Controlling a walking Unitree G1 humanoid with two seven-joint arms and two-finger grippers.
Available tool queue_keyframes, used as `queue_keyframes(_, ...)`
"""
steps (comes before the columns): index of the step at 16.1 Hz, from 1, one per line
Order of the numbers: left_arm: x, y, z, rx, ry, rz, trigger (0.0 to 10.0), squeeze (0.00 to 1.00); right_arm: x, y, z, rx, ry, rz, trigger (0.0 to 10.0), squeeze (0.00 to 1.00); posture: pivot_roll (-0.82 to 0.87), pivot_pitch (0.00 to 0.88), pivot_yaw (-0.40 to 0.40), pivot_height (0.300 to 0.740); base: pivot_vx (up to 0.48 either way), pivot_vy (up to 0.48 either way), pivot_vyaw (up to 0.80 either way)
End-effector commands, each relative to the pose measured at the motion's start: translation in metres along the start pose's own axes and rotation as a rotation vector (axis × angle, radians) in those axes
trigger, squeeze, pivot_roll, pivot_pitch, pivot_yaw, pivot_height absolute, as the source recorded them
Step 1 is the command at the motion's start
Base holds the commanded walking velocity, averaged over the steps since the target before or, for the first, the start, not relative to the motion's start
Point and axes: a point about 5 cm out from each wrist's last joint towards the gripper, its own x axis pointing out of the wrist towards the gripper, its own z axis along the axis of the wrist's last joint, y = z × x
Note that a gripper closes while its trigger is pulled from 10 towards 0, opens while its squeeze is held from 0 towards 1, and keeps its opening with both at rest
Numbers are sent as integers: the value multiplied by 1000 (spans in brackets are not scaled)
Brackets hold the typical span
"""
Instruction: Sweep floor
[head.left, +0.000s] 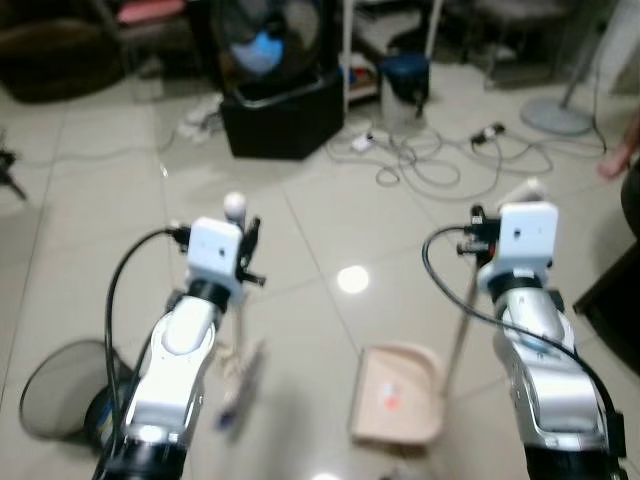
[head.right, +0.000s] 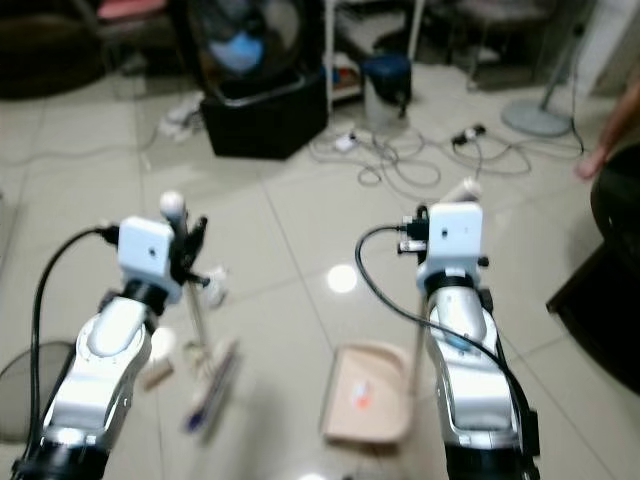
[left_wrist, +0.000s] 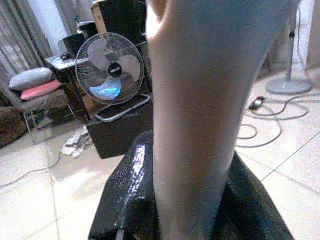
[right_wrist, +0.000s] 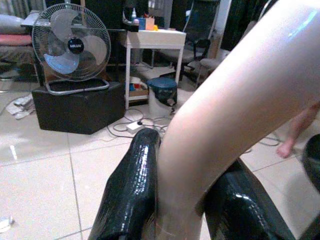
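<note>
Meanwhile, left gripper (head.left: 243, 250) clamps the broom handle (left_wrist: 200, 125), right gripper (head.left: 483, 232) the dustpan (head.left: 398, 395) handle; cables (head.left: 440, 165) beyond could snag bristles.

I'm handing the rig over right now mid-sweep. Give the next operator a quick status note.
Left gripper: shut on the broom handle, broom head down on the tiles.
Right gripper: shut on the dustpan handle, dustpan resting on the floor between the arms.
Done: no scraps in the pan yet.
Left: debris by the broom still to sweep in. Mesh bin sits at the robot's left; cables ahead.
</note>
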Motion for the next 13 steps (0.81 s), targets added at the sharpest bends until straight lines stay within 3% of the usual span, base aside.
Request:
queue_keyframes(1,2,-3,7,-7,-31,-3,10000,0,2,-5,9,-39,-47,-14,10000,0,-31,62,56,740,435,0,800)
queue_keyframes(4,2,-2,6,-6,-28,3,10000,0,3,-3,9,-38,-50,-14,10000,0,-30,63,57,740,433,0,800)
queue_keyframes(13,4,0,3,-1,-20,11,10000,0,4,-2,12,5,-85,-17,10000,0,-30,64,61,740,430,0,0)
